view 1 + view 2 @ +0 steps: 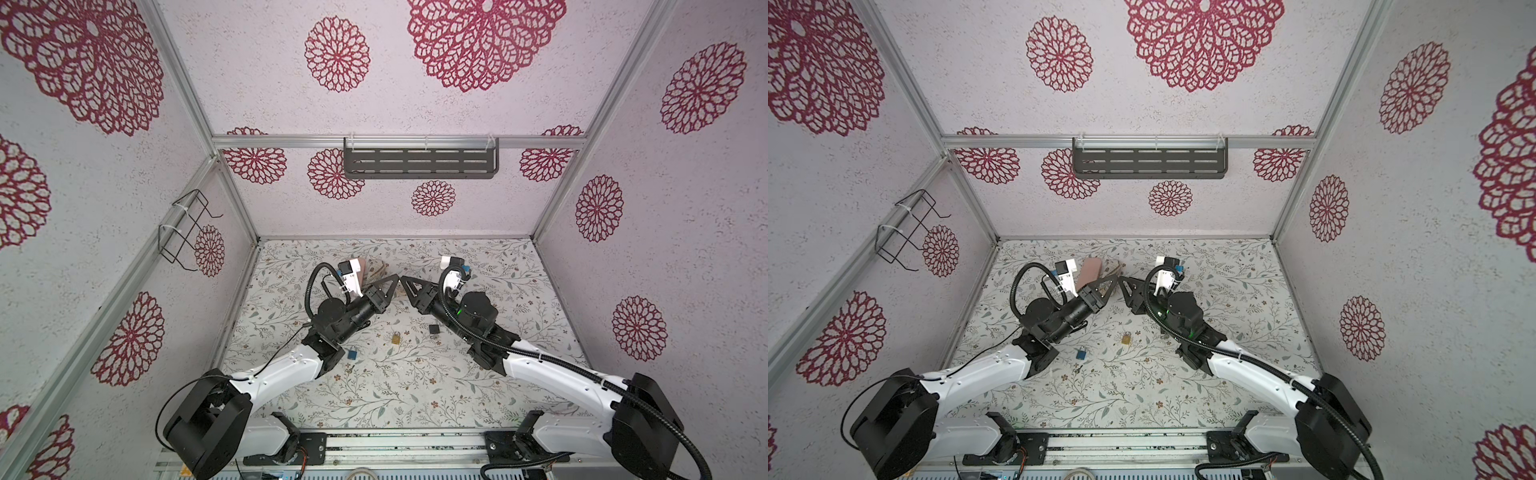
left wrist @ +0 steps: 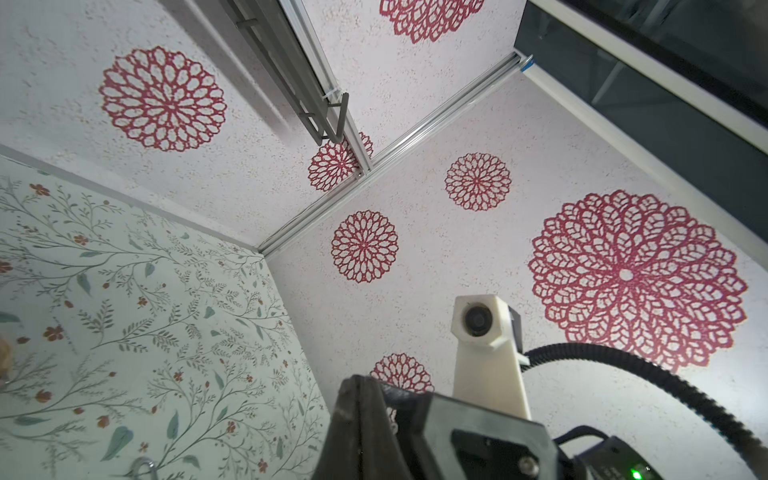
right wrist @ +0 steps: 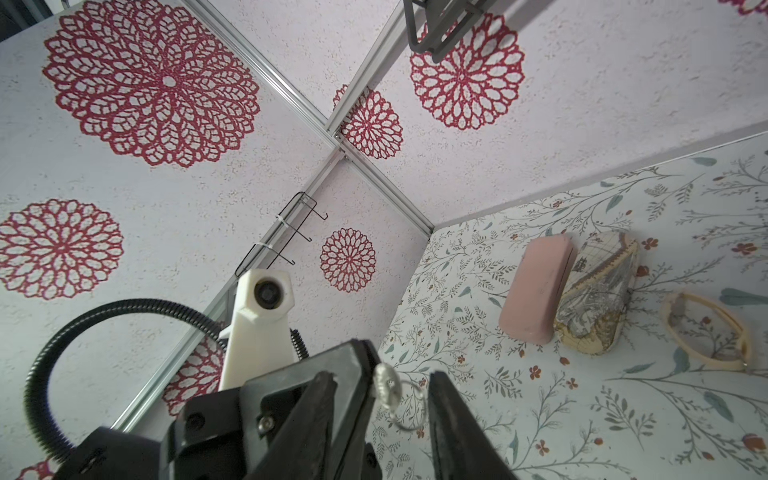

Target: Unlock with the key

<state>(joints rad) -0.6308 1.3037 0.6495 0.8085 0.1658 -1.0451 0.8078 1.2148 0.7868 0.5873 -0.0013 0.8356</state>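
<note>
Both grippers hover tip to tip above the middle of the flowered table. My left gripper (image 1: 396,277) (image 1: 1116,277) is shut on the key (image 3: 384,384), a silver key whose round head and wire ring stick out past its tip. That head hangs between the spread fingers of my right gripper (image 3: 381,376) (image 1: 404,280), which is open and apart from it. In the left wrist view the left fingers (image 2: 357,399) are pressed together. On the table lie a gold padlock (image 1: 395,337) (image 1: 1126,338) and a blue padlock (image 1: 352,354) (image 1: 1081,353).
A pink case (image 3: 536,286) (image 1: 1091,270), a patterned pouch (image 3: 598,299) and cream-framed glasses (image 3: 706,332) lie behind the grippers. A small black block (image 1: 434,329) sits near the right arm. A dark shelf (image 1: 419,162) hangs on the back wall, a wire rack (image 1: 187,228) on the left wall.
</note>
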